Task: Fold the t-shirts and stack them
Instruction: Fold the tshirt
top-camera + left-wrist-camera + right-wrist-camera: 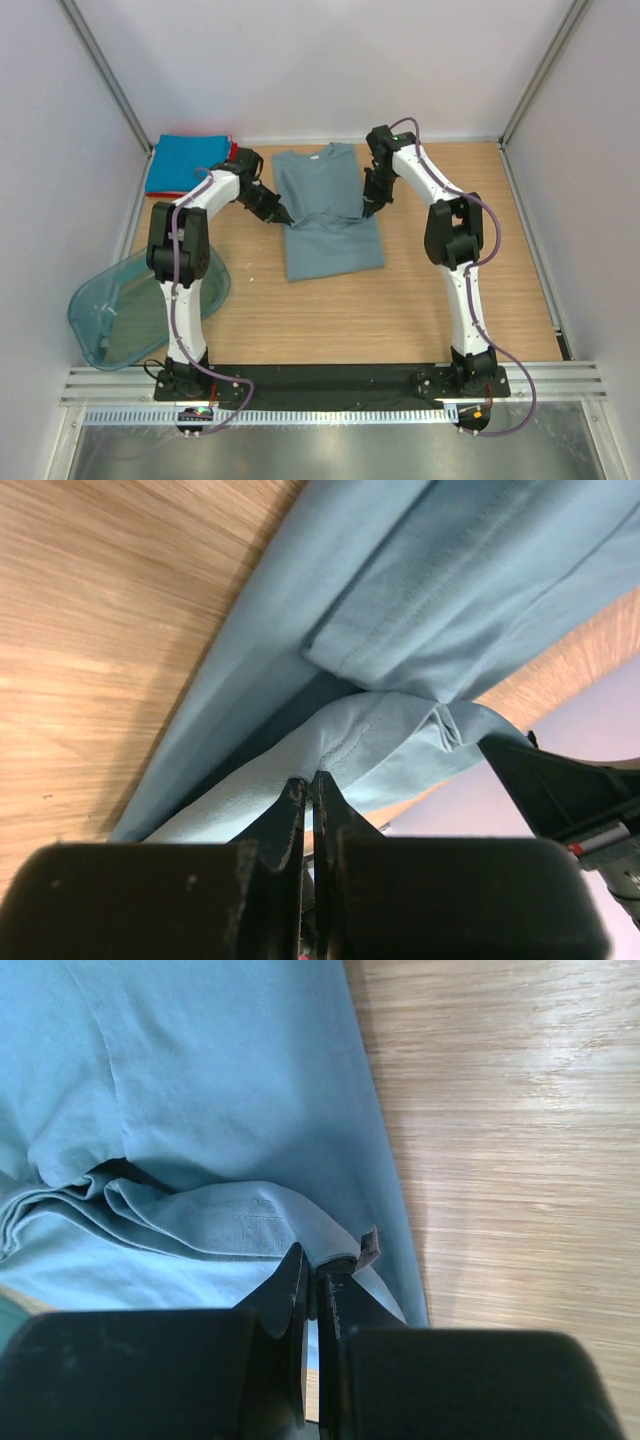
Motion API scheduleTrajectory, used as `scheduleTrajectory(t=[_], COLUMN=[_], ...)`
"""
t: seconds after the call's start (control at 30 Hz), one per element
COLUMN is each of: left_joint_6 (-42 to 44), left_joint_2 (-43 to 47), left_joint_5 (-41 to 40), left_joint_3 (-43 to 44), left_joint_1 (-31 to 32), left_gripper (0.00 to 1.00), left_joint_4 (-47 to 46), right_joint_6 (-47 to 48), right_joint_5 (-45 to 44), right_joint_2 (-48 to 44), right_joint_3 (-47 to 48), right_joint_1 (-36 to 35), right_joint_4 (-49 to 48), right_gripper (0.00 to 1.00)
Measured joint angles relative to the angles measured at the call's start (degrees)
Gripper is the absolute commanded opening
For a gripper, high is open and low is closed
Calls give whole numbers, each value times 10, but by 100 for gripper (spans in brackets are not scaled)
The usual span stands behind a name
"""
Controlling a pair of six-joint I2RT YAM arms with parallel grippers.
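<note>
Wrist views show left gripper (309, 792) and right gripper (318, 1268) clamped on grey-blue t-shirt (332, 245); overhead alone shows blue tee (186, 165).

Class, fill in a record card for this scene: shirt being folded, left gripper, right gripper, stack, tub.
shirt being folded: grey shirt, mid-table, partly folded
left gripper: shut on the grey shirt's left side
right gripper: shut on the grey shirt's right side
stack: blue shirt folded at far left corner, red shirt showing at its right edge
tub: near left edge of table
</note>
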State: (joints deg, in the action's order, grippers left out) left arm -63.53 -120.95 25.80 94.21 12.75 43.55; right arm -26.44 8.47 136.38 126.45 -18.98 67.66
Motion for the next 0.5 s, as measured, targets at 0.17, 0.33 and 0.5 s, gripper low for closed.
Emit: scheduleTrajectory(t=[0.17, 0.33, 0.5], left_joint_6=[0, 2, 5], left_joint_2=[-19, -21, -21], left_joint_5=[9, 14, 19], left_joint_3=[2, 5, 8], left_joint_1=[-2, -4, -5], left_gripper=[1, 0, 0], left_joint_4=[-2, -3, -5], right_joint_6=[-5, -11, -14], right_joint_5=[14, 29, 33], right_joint_2=[0, 0, -8], right_joint_3=[0, -3, -42], right_joint_1=[5, 6, 6], right_joint_4=[-21, -49, -66], right_gripper=[1, 1, 1])
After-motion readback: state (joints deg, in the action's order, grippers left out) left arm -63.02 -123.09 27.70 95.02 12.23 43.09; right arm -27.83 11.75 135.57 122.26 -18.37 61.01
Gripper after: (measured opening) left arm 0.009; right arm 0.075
